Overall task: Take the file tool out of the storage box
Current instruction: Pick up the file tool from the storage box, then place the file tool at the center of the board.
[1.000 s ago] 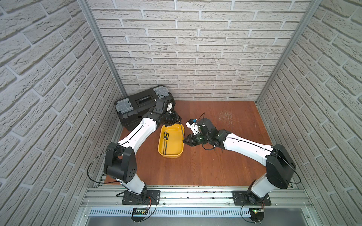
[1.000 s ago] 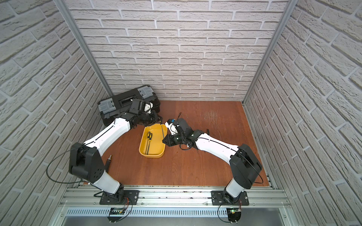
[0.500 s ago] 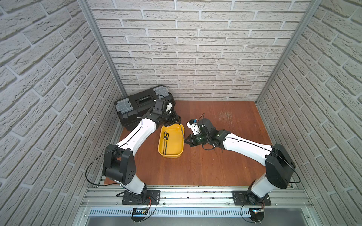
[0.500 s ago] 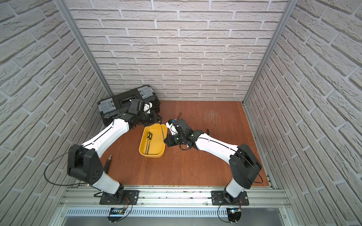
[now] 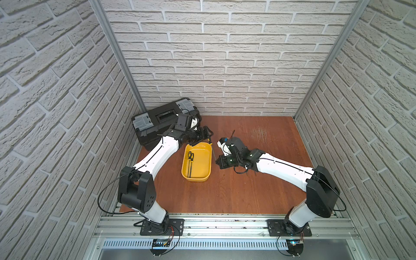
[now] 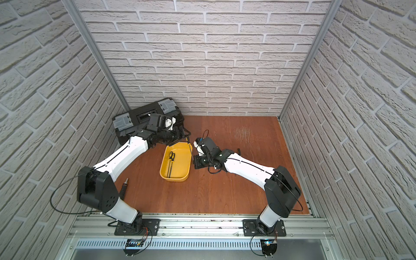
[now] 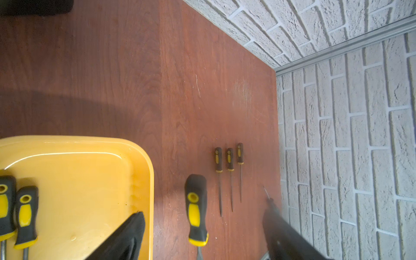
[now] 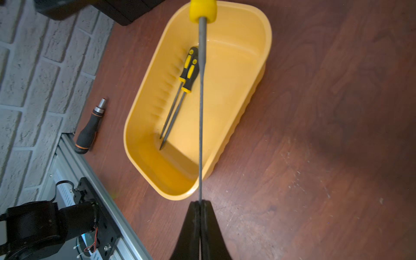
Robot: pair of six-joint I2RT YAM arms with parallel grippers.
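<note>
Right tool was clamped shut on the very tip of the file, which was held in the air along the rim of the storage box, not inside it. Left tool was spread wide around the handle, apart from it. The file was judged light and stiff, its thin steel shaft slick; the thick rubbery handle was judged the surer hold

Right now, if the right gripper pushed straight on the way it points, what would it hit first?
Probably the inside of the storage box: the right gripper points slantwise down toward it, not along the file it holds, which rises to the left gripper's open jaws at the handle. Height is unclear; the box's near rim could come first.
</note>
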